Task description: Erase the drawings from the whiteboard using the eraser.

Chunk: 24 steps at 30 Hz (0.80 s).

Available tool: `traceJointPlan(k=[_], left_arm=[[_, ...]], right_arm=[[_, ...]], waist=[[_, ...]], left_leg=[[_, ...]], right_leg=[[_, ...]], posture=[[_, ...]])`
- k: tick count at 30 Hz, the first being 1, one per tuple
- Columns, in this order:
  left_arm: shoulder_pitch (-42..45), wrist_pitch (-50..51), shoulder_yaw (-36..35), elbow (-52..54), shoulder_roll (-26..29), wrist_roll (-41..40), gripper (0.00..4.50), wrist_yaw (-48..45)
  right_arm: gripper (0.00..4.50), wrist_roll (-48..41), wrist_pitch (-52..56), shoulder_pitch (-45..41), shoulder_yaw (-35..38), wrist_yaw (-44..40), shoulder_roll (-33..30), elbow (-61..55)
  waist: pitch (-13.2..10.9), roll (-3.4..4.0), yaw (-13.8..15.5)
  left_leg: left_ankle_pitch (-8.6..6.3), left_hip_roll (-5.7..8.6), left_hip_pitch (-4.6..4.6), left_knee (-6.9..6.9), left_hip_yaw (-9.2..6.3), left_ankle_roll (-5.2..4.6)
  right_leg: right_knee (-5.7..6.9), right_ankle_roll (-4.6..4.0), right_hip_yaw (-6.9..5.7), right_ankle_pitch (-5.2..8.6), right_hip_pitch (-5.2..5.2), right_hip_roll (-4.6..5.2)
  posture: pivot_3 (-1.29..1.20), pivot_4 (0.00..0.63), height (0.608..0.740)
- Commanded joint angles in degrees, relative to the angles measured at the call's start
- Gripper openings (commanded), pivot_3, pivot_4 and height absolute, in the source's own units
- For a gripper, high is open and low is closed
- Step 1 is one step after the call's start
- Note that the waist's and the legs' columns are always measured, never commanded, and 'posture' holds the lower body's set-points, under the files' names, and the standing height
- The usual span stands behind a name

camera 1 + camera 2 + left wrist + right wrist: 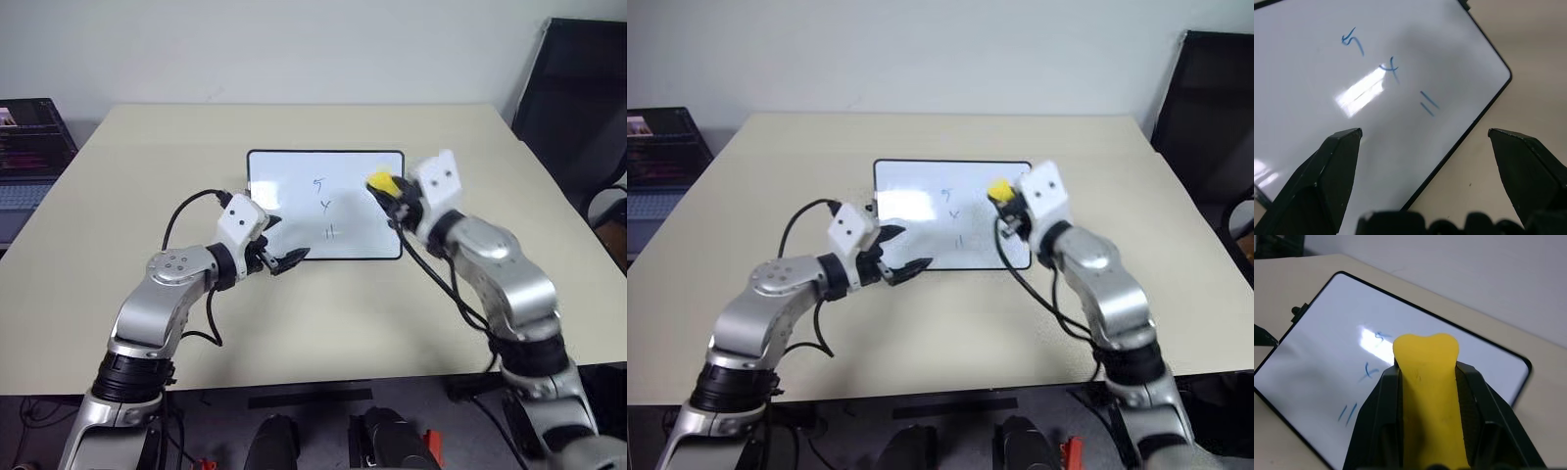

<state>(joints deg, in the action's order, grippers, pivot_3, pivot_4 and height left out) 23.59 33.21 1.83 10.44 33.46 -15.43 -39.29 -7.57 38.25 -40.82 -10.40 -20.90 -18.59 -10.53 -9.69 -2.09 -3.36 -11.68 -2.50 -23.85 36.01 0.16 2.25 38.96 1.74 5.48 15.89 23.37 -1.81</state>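
Your whiteboard (294, 196) lies flat near the middle of the table (118, 294), set toward the far edge, with bare tabletop open on every side of it. The drawings (325, 207) stand in a column at about the board's centre, all three unwiped. Your right gripper (1425, 377) has its jaws clamped on the eraser (381, 183), which hangs above the board's right part, well to the right of the top scribble. Your left gripper (279, 257) has its jaws apart at the board's near edge, toward its left corner; you cannot tell whether a fingertip touches the frame. The eraser's underside is hidden between the jaws. A laptop (29, 157) is cut off beyond the table's left edge, and a dark chair (578, 108) stands past the far right corner, before a pale wall.
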Motion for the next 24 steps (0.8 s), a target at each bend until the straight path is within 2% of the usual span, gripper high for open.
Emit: traceJointPlan(k=[1,5,15,21,24], left_arm=[[0.55,-2.03,-1.92,-1.18,0.57,1.33,4.5,1.48],[1.77,-3.11,-2.89,-3.78,1.16,2.37,4.5,2.72],[2.44,-0.12,-1.65,0.56,0.59,2.43,4.5,2.97],[3.07,0.92,-0.96,1.48,0.53,2.59,4.5,2.8],[3.5,1.14,-0.83,1.53,0.52,2.67,4.5,2.77]], right_arm=[[1.09,3.23,-6.59,-6.14,-3.29,-2.33,1.61,8.8],[1.09,7.15,-13.74,-12.73,-6.96,-4.32,3.92,21.27],[1.09,13.94,-27.52,-23.7,-7.08,-2.09,9.28,47.91],[1.09,15.81,-30.32,-26.1,-7.59,-4.17,11.51,55.94],[1.09,17.63,-29.96,-25.15,-9.52,-8.18,11.02,56.23]], waist=[[0.0,0.0,0.04],[-0.02,-0.02,0.09],[-0.04,-0.03,0.05],[-0.05,-0.02,-0.01],[-0.04,-0.02,-0.01]], left_leg=[[0.0,0.0,-0.01,0.0,0.02,0.0],[0.0,0.01,-0.05,0.0,0.03,0.0],[-0.01,0.0,-0.08,-0.03,0.03,0.01],[-0.01,-0.01,-0.08,-0.05,0.03,0.01],[-0.01,-0.01,-0.07,-0.04,0.02,0.02]], right_leg=[[0.0,-0.01,0.01,0.0,0.0,0.01],[-0.01,-0.26,0.01,-0.15,0.06,0.03],[0.01,-0.31,-0.01,-0.18,0.09,0.06],[0.03,-0.34,-0.01,-0.2,0.1,0.06],[0.04,-0.34,-0.01,-0.2,0.1,0.06]], posture=[[0.0,0.15,0.74],[0.0,0.15,0.74],[0.0,0.15,0.74],[0.0,0.15,0.74],[0.0,0.15,0.74]])
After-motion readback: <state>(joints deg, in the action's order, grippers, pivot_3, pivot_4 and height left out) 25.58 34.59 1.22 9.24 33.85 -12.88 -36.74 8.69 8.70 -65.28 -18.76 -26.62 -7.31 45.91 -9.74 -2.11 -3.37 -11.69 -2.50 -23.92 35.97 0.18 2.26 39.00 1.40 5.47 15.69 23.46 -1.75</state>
